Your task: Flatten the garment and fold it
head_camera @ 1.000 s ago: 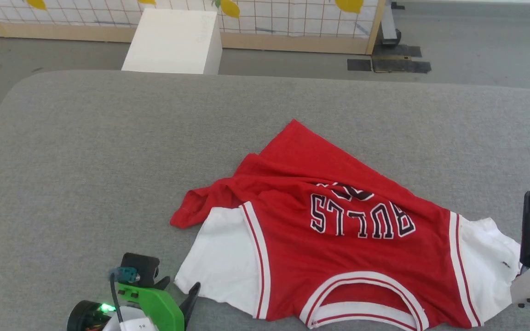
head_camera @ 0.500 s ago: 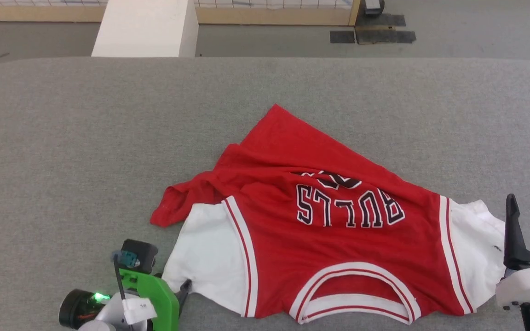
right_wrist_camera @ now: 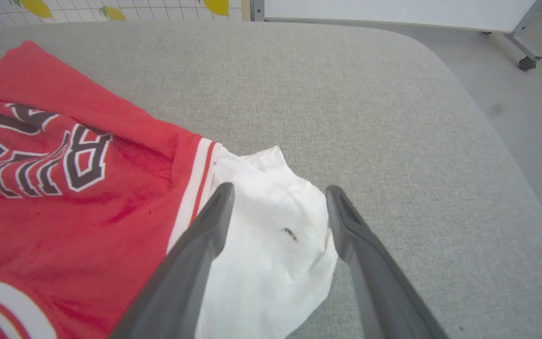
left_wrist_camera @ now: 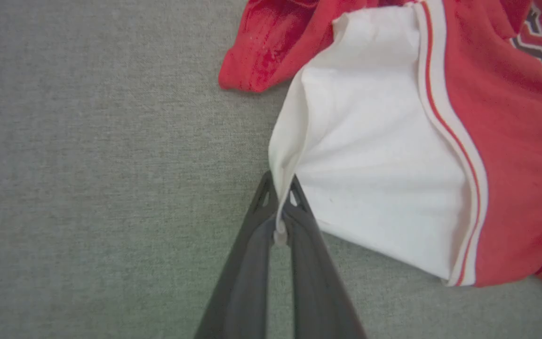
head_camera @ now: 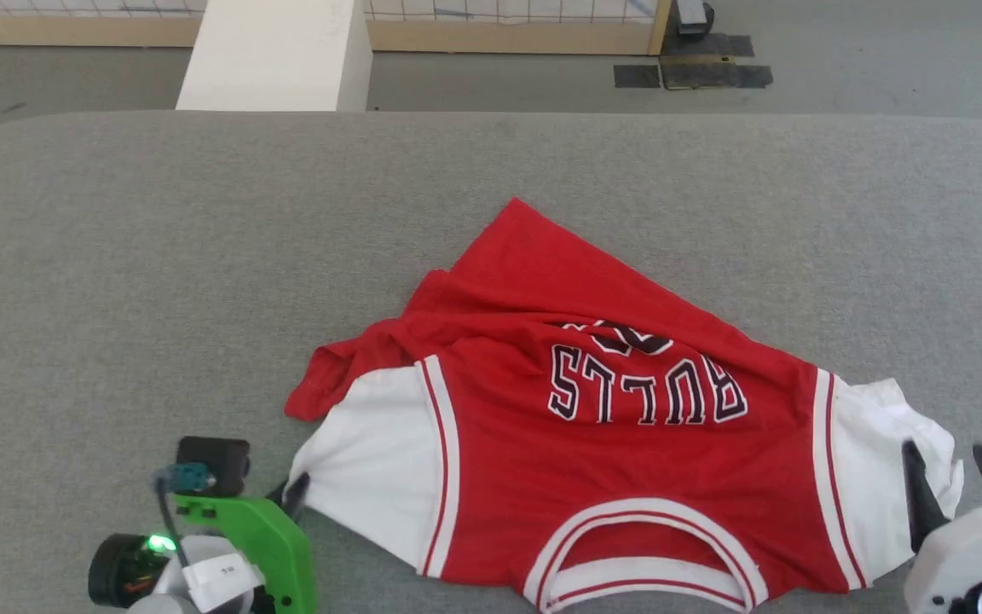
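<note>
Left wrist view: left gripper [left_wrist_camera: 278, 188] clamped hard on the outer edge of the left-side sleeve [left_wrist_camera: 374, 155] — thin fold of white cloth pinched between the two dark fingertips, rest of the sleeve fanning flat onto the grey padded table [left_wrist_camera: 87, 165]. Right wrist view: right gripper [right_wrist_camera: 278, 193] spread wide, fingers straddling the crumpled right-side sleeve [right_wrist_camera: 275, 240], tips low over the cloth, nothing gripped; contact with the fabric hard to call. Head view: garment [head_camera: 627, 460] near the table's front edge, collar [head_camera: 644, 509] toward the robot, "BULLS" lettering [head_camera: 646, 394] upside down, number [head_camera: 623, 337] mostly tucked under a fold. Far half bunched — red body folded back over the chest, one hem corner [head_camera: 534, 230] poking away, a rolled red lump [head_camera: 329, 384] just beside the left-side sleeve. White box [head_camera: 278, 55] on the floor [head_camera: 499, 85] beyond the table, well apart from the work.

Step in hand, by judgement: flattening, grasp phase. One sleeve secured, the other not yet; folding not begun. Next: close the right jaws on the right-side sleeve edge, low enough to catch cloth but not the table cover, then draw both sleeves outward together to tension the shoulders. After that, drag the hem away from the collar to uncover the number. Possible risk: thin pinch on the left, likely to slip under a hard tug.
</note>
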Available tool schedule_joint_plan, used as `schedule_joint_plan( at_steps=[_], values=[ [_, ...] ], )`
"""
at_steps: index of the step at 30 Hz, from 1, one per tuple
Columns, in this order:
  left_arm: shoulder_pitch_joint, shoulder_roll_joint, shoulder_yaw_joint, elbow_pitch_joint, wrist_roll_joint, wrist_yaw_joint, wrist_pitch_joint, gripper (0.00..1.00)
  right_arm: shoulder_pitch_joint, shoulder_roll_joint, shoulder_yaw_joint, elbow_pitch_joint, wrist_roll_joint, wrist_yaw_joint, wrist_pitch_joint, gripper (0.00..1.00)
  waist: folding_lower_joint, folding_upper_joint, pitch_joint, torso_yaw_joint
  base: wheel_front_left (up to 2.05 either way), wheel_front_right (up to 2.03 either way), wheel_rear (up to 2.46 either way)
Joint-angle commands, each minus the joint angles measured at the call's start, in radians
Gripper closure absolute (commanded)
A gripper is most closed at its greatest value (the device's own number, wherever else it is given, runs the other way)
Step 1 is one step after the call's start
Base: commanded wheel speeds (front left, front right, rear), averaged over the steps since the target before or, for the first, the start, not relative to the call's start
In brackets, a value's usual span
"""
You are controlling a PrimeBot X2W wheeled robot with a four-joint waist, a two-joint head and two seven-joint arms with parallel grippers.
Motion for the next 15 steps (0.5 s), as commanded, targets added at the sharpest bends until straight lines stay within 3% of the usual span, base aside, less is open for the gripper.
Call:
schedule_joint_plan(
  at_steps=[1,5,11,15],
  values=[
    [0.011,0.003,0.015,-0.026,-0.008,0.016,-0.013,1.00,0.019,-0.003,-0.008,0.005,0.012,-0.002,0.039,0.00,0.0000,0.0000,-0.011,0.015,0.00,0.00,0.00],
    [0.029,0.014,0.042,-0.123,0.009,0.058,-0.023,1.00,0.040,-0.020,-0.035,0.022,0.035,-0.002,0.190,0.00,0.0000,0.0000,-0.011,0.031,0.00,0.00,0.00],
    [0.045,0.029,0.043,-0.214,0.009,0.069,0.006,1.00,0.028,-0.059,-0.048,0.041,0.050,-0.002,0.342,0.00,0.0000,0.0000,0.002,0.047,0.00,0.00,0.00],
    [0.045,0.031,0.030,-0.241,0.010,0.067,0.018,1.00,-0.002,-0.084,-0.055,0.060,0.048,-0.002,0.370,0.00,0.0000,0.0000,0.017,0.055,0.00,0.00,0.00]
  ],
)
